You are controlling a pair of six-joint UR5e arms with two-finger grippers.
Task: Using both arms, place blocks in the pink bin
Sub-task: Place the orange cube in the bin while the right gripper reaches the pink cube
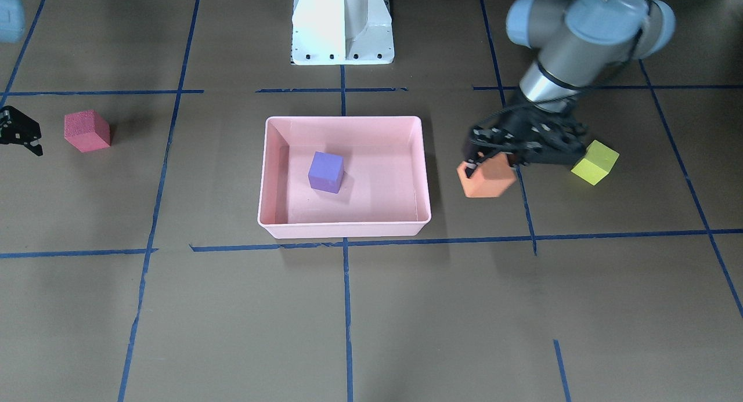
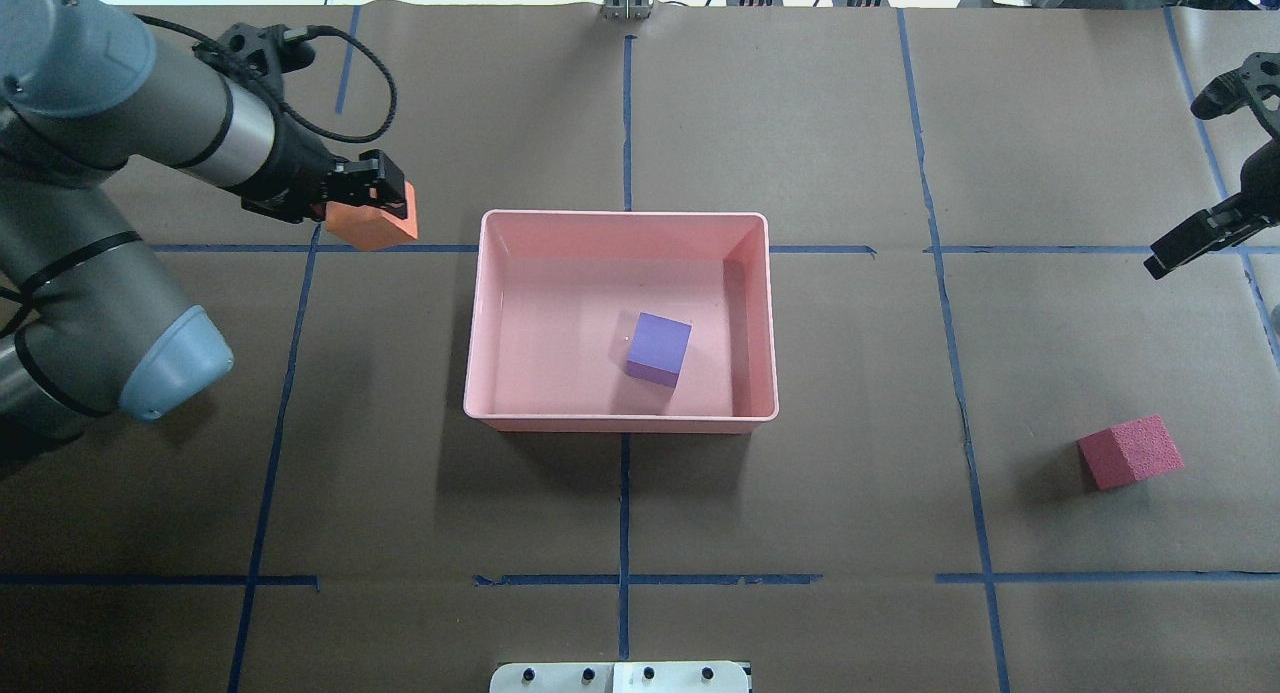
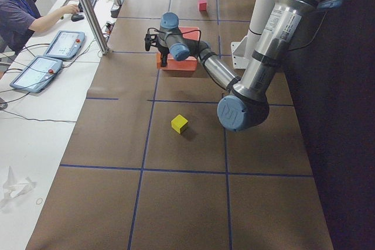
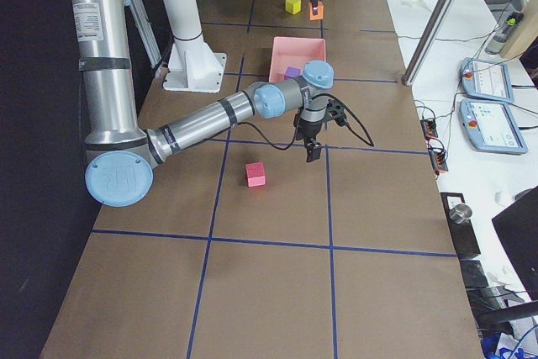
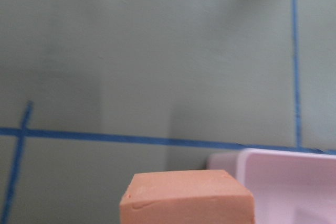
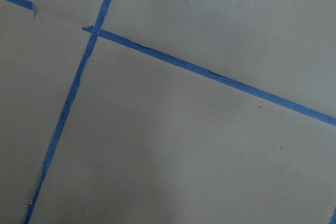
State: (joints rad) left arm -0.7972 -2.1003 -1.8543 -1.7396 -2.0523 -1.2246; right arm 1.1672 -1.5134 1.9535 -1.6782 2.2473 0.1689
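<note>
My left gripper [image 2: 372, 213] is shut on the orange block [image 2: 372, 228] and holds it off the table just left of the pink bin [image 2: 620, 214]. The block fills the bottom of the left wrist view [image 5: 186, 198], with the bin's corner [image 5: 283, 158] beside it. The purple block [image 2: 659, 348] lies inside the bin. The yellow-green block [image 1: 595, 162] sits on the table behind the left gripper [image 1: 493, 158]; the arm hides it in the overhead view. The red block [image 2: 1130, 452] lies far right. My right gripper [image 2: 1195, 241] hovers empty beyond it, and its jaws look apart.
The white pedestal base [image 1: 342, 25] stands at the robot's side of the table. Blue tape lines [image 2: 625, 578] mark a grid on the brown paper. An operator [image 3: 17, 4] sits at a side desk beside a metal pole [image 3: 88, 10].
</note>
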